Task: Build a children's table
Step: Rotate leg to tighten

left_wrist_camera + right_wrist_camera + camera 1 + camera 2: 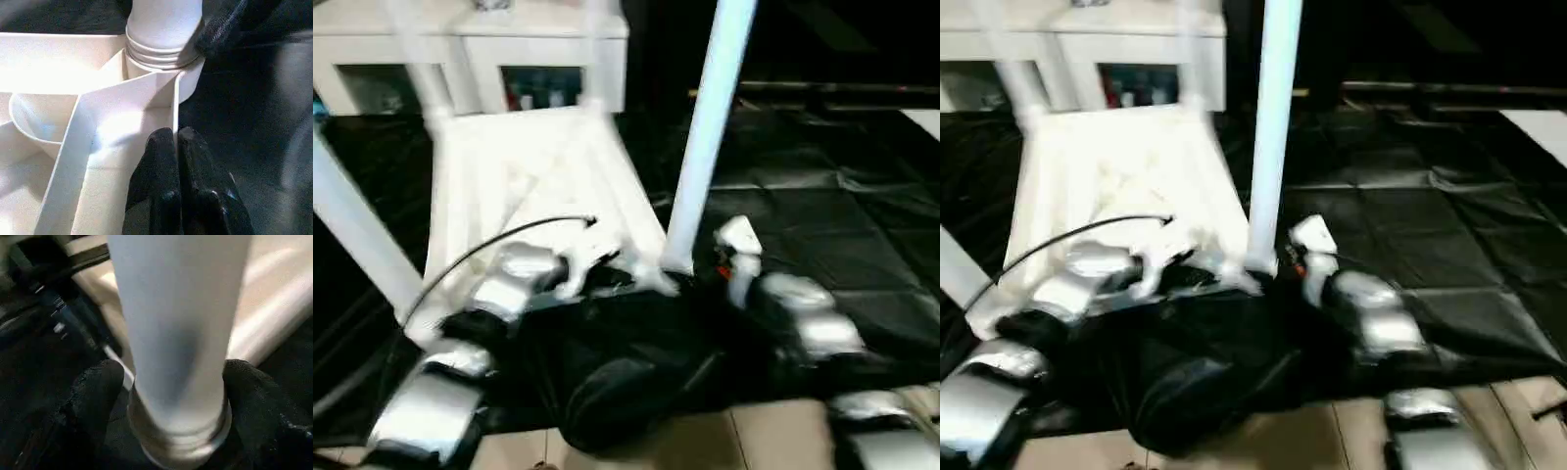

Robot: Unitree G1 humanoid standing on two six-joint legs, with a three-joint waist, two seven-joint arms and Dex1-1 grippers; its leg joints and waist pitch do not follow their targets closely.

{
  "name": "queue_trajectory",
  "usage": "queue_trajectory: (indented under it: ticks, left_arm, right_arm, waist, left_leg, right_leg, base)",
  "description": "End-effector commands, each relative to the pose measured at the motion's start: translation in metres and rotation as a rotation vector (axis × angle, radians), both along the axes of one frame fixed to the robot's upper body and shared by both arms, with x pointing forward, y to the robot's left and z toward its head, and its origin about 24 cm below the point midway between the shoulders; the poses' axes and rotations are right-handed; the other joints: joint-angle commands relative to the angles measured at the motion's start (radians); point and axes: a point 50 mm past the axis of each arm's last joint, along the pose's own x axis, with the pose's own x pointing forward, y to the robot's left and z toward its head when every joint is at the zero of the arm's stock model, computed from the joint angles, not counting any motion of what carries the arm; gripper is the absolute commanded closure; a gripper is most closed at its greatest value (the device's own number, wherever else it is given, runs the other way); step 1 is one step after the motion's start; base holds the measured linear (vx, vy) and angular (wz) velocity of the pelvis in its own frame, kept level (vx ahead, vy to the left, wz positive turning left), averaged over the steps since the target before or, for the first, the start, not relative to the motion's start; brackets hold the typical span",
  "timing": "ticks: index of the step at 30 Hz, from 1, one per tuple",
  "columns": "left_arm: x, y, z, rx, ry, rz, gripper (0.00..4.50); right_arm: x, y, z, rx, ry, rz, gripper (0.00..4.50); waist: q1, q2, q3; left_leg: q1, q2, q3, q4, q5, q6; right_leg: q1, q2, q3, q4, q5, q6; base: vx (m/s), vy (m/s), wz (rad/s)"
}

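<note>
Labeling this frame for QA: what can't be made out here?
- Leg: top cut off by the eye views' upper edge.
- Thread depth in the socket: blurred in the right wrist view.
- Right gripper: contact with the leg unclear, blur.
- Cabinet contents: too blurred.
- Tabletop ribs: washed out.

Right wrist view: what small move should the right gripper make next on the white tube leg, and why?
Probably close the right gripper on the white tapered tube leg and turn it further in. The gripper stands open around the leg's base, and ridged rings show above the rounded corner socket of the white plastic tabletop, so the leg looks not fully seated.
</note>
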Motion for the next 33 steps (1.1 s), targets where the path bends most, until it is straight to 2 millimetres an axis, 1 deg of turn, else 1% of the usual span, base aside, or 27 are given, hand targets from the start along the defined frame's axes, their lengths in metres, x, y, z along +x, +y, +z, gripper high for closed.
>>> queue_trajectory:
  ticks: [1,3,4,5,7,9,10,12,15,18,19,20,21,22,23,24,25,26,28,29,30,32,33]
  left_arm:
    - [-0.008,-0.01,-0.004,-0.036,0.027,-0.069,4.5]
    - [-0.009,-0.007,-0.005,-0.03,0.037,-0.082,4.5]
    - [-0.011,-0.006,-0.005,-0.029,0.047,-0.092,4.5]
    - [-0.012,-0.005,-0.005,-0.03,0.054,-0.102,4.5]
    - [-0.014,-0.003,-0.005,-0.034,0.061,-0.109,4.5]
    - [-0.015,-0.003,-0.005,-0.035,0.064,-0.114,4.5]
    - [-0.015,-0.003,-0.005,-0.035,0.064,-0.114,4.5]
    - [-0.015,-0.003,-0.005,-0.036,0.066,-0.116,4.5]
    - [-0.014,-0.003,-0.004,-0.037,0.056,-0.102,4.5]
    - [-0.008,-0.005,-0.003,-0.042,0.029,-0.035,4.5]
    - [-0.005,-0.006,-0.002,-0.04,0.012,-0.002,4.5]
    - [-0.001,-0.008,-0.001,-0.038,0.0,0.037,4.5]
    - [0.003,-0.011,-0.001,-0.036,-0.014,0.087,4.5]
    - [0.006,-0.013,0.0,-0.035,-0.023,0.124,4.5]
    - [0.009,-0.015,0.001,-0.04,-0.03,0.146,4.5]
    - [0.012,-0.021,0.002,-0.049,-0.037,0.178,4.5]
    - [0.014,-0.027,0.003,-0.056,-0.046,0.206,4.5]
    - [0.014,-0.028,0.003,-0.057,-0.047,0.209,4.5]
    - [0.015,-0.031,0.003,-0.058,-0.051,0.221,4.5]
    - [0.017,-0.037,0.004,-0.063,-0.058,0.246,4.5]
    - [0.018,-0.047,0.004,-0.073,-0.065,0.275,4.5]
    - [0.019,-0.059,0.004,-0.087,-0.069,0.302,4.5]
    - [0.018,-0.066,0.004,-0.091,-0.068,0.297,4.5]
  right_arm:
    - [-0.013,0.011,-0.015,-0.045,0.08,0.134,0.96]
    - [-0.012,0.008,-0.014,-0.046,0.088,0.136,0.96]
    - [-0.011,0.007,-0.012,-0.04,0.087,0.13,0.96]
    - [-0.01,0.007,-0.01,-0.027,0.089,0.128,1.28]
    - [-0.009,0.008,-0.008,-0.005,0.093,0.129,1.33]
    - [-0.011,0.011,-0.007,0.01,0.108,0.154,1.61]
    - [-0.011,0.011,-0.007,0.01,0.108,0.154,1.61]
    - [-0.014,0.014,-0.009,0.011,0.123,0.181,1.76]
    - [-0.017,0.017,-0.013,0.014,0.132,0.179,1.82]
    - [-0.017,0.017,-0.018,0.017,0.138,0.118,1.84]
    - [-0.015,0.017,-0.021,0.005,0.131,0.067,1.85]
    - [-0.012,0.017,-0.023,-0.003,0.124,0.01,1.85]
    - [-0.009,0.017,-0.025,0.0,0.121,-0.053,1.85]
    - [-0.007,0.017,-0.027,0.004,0.12,-0.097,1.85]
    - [-0.005,0.019,-0.028,0.012,0.121,-0.139,1.85]
    - [-0.003,0.022,-0.03,0.027,0.124,-0.205,1.86]
    - [0.0,0.026,-0.032,0.04,0.131,-0.266,1.86]
    - [0.0,0.027,-0.032,0.041,0.132,-0.271,1.86]
    - [0.001,0.029,-0.033,0.046,0.136,-0.295,1.86]
    - [0.003,0.033,-0.034,0.056,0.142,-0.361,1.86]
    - [0.007,0.04,-0.036,0.077,0.157,-0.464,1.86]
    - [0.01,0.051,-0.039,0.097,0.182,-0.555,1.86]
    - [0.011,0.059,-0.038,0.091,0.173,-0.557,1.86]
  waist:
    - [0.004,-0.007,-0.049]
    - [0.007,-0.007,-0.049]
    - [0.008,-0.007,-0.049]
    - [0.008,-0.006,-0.049]
    - [0.008,-0.007,-0.048]
    - [0.008,-0.007,-0.048]
    - [0.008,-0.008,-0.049]
    - [0.009,-0.008,-0.049]
    - [0.009,-0.008,-0.049]
    - [0.011,-0.008,-0.049]
    - [0.01,-0.008,-0.046]
    - [0.007,-0.008,-0.044]
    - [0.007,-0.008,-0.044]
    - [-0.001,-0.008,-0.04]
    - [-0.005,-0.01,-0.041]
    - [-0.008,-0.008,-0.04]
    - [-0.01,-0.006,-0.04]
    - [-0.011,-0.008,-0.041]
    - [-0.01,-0.007,-0.042]
    - [-0.01,-0.004,-0.042]
    - [-0.013,-0.005,-0.043]
    - [-0.016,-0.005,-0.045]
    - [-0.015,-0.004,-0.047]
  left_leg:
    - [0.012,0.052,-0.014,-0.056,-0.243,0.063]
    - [0.011,0.051,-0.014,-0.056,-0.24,0.061]
    - [0.013,0.052,-0.016,-0.058,-0.25,0.053]
    - [0.013,0.053,-0.016,-0.059,-0.256,0.049]
    - [0.012,0.053,-0.017,-0.06,-0.263,0.045]
    - [0.013,0.053,-0.017,-0.061,-0.269,0.04]
    - [0.013,0.053,-0.017,-0.06,-0.265,0.038]
    - [0.013,0.052,-0.017,-0.06,-0.258,0.039]
    - [0.013,0.052,-0.016,-0.059,-0.252,0.039]
    - [0.014,0.051,-0.016,-0.059,-0.252,0.038]
    - [0.014,0.052,-0.017,-0.062,-0.265,0.032]
    - [0.016,0.051,-0.018,-0.064,-0.29,0.021]
    - [0.016,0.051,-0.018,-0.064,-0.29,0.021]
    - [0.02,0.049,-0.024,-0.067,-0.341,-0.005]
    - [0.02,0.047,-0.027,-0.067,-0.361,-0.012]
    - [0.02,0.048,-0.028,-0.068,-0.369,-0.015]
    - [0.023,0.049,-0.03,-0.07,-0.383,-0.02]
    - [0.021,0.048,-0.03,-0.069,-0.383,-0.02]
    - [0.022,0.048,-0.03,-0.069,-0.384,-0.014]
    - [0.022,0.048,-0.029,-0.069,-0.378,-0.014]
    - [0.02,0.047,-0.028,-0.069,-0.371,-0.017]
    - [0.02,0.047,-0.028,-0.07,-0.355,-0.024]
    - [0.021,0.046,-0.027,-0.068,-0.347,-0.021]
  right_leg:
    - [0.034,-0.061,0.045,-0.073,-0.153,-0.245]
    - [0.034,-0.063,0.045,-0.072,-0.155,-0.245]
    - [0.034,-0.064,0.044,-0.074,-0.183,-0.243]
    - [0.034,-0.063,0.045,-0.074,-0.19,-0.242]
    - [0.034,-0.063,0.045,-0.074,-0.199,-0.239]
    - [0.034,-0.063,0.045,-0.075,-0.208,-0.235]
    - [0.034,-0.063,0.045,-0.075,-0.208,-0.231]
    - [0.034,-0.063,0.045,-0.075,-0.203,-0.23]
    - [0.033,-0.063,0.045,-0.074,-0.194,-0.231]
    - [0.032,-0.063,0.045,-0.075,-0.2,-0.228]
    - [0.031,-0.064,0.046,-0.078,-0.222,-0.223]
    - [0.028,-0.066,0.047,-0.083,-0.268,-0.213]
    - [0.028,-0.066,0.047,-0.083,-0.268,-0.213]
    - [0.024,-0.07,0.047,-0.093,-0.365,-0.19]
    - [0.023,-0.071,0.046,-0.098,-0.415,-0.173]
    - [0.021,-0.07,0.048,-0.099,-0.425,-0.169]
    - [0.018,-0.07,0.048,-0.101,-0.43,-0.164]
    - [0.019,-0.07,0.048,-0.101,-0.428,-0.163]
    - [0.018,-0.069,0.048,-0.102,-0.411,-0.162]
    - [0.018,-0.069,0.05,-0.101,-0.398,-0.164]
    - [0.018,-0.067,0.05,-0.098,-0.374,-0.17]
    - [0.02,-0.067,0.049,-0.094,-0.343,-0.178]
    - [0.02,-0.066,0.048,-0.093,-0.321,-0.183]
  base:
    - [0.0,0.0,0.0]
    - [0.0,0.0,0.0]
    - [0.0,0.0,0.0]
    - [0.0,0.0,0.0]
    - [0.0,0.0,0.0]
    - [0.0,0.0,0.0]
    - [0.0,0.0,0.0]
    - [0.0,0.0,0.0]
    - [0.0,0.0,0.0]
    - [0.0,0.0,0.0]
    - [0.0,0.0,0.0]
    - [0.0,0.0,0.0]
    - [0.0,0.0,0.0]
    - [0.0,0.0,0.0]
    - [0.0,0.0,0.0]
    - [0.0,0.0,0.0]
    - [0.0,0.0,0.0]
    - [0.0,0.0,0.0]
    - [0.0,0.0,0.0]
    - [0.0,0.0,0.0]
    - [0.0,0.0,0.0]
    - [0.0,0.0,0.0]
    - [0.0,0.0,0.0]
